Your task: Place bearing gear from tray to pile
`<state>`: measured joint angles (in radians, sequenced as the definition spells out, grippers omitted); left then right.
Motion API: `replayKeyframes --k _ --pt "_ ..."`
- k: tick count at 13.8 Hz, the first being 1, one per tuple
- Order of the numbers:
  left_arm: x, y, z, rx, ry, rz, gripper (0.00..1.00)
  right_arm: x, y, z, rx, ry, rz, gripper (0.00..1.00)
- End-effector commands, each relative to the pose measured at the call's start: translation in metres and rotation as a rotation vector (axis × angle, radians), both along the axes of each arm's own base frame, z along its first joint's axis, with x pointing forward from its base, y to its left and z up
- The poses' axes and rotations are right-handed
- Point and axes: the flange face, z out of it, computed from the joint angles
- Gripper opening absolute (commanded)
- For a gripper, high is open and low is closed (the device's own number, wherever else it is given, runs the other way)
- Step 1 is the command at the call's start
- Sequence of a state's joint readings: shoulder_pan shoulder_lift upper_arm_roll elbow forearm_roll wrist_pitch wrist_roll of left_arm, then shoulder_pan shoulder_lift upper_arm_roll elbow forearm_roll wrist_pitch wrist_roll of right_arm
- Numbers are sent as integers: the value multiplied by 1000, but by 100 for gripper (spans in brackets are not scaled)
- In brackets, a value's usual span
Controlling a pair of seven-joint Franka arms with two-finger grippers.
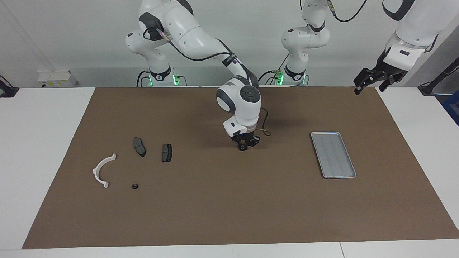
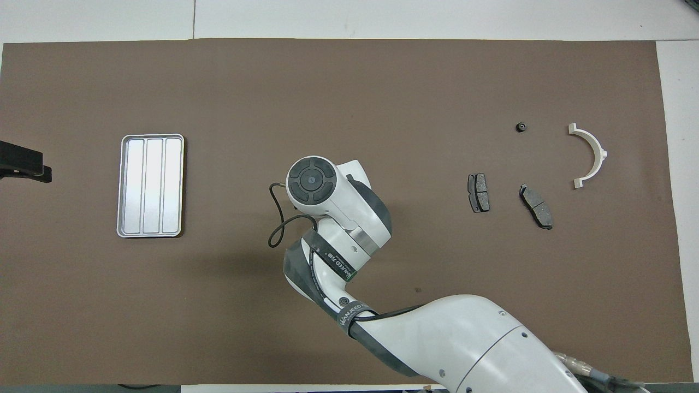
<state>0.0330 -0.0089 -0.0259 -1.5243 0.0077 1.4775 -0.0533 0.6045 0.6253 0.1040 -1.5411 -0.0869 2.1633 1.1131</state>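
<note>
My right gripper [image 1: 244, 146] is low over the middle of the brown mat, between the tray and the pile. It is shut on a small black bearing gear [image 1: 243, 147]. In the overhead view the wrist [image 2: 312, 181] hides both the gripper and the gear. The silver ridged tray [image 1: 333, 154] [image 2: 150, 185] lies empty toward the left arm's end. The pile lies toward the right arm's end: a white half-ring bracket [image 1: 103, 170] [image 2: 590, 155], two dark brake pads [image 1: 139, 146] [image 1: 166, 152] and another small black gear [image 1: 135, 186] [image 2: 521, 127]. My left gripper [image 1: 371, 81] waits open, raised over the middle of the mat's left edge.
The brown mat [image 1: 229, 215] covers most of the white table. A thin black cable [image 2: 278, 226] loops off the right wrist. The left gripper's dark tip [image 2: 24, 166] shows at the edge of the overhead view, beside the tray.
</note>
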Motion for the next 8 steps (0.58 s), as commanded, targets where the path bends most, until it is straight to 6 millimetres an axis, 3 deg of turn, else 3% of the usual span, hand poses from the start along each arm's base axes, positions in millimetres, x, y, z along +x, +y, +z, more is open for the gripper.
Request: replayKeyframes --k 1,2,4,6,8 --pt "-2 -2 0 -2 6 -7 100 1 -8 -7 -16 17 23 0" --pt "-4 -1 1 -2 8 -4 100 4 -10 -1 -26 23 19 0" --pt "-5 3 0 -2 16 4 100 24 -19 32 -51 35 20 0" --pt "-4 -2 -1 -2 10 -5 100 56 -65 70 -89 67 93 0" --pt "0 -5 2 -2 -16 -14 100 91 -129 110 -79 61 154 0"
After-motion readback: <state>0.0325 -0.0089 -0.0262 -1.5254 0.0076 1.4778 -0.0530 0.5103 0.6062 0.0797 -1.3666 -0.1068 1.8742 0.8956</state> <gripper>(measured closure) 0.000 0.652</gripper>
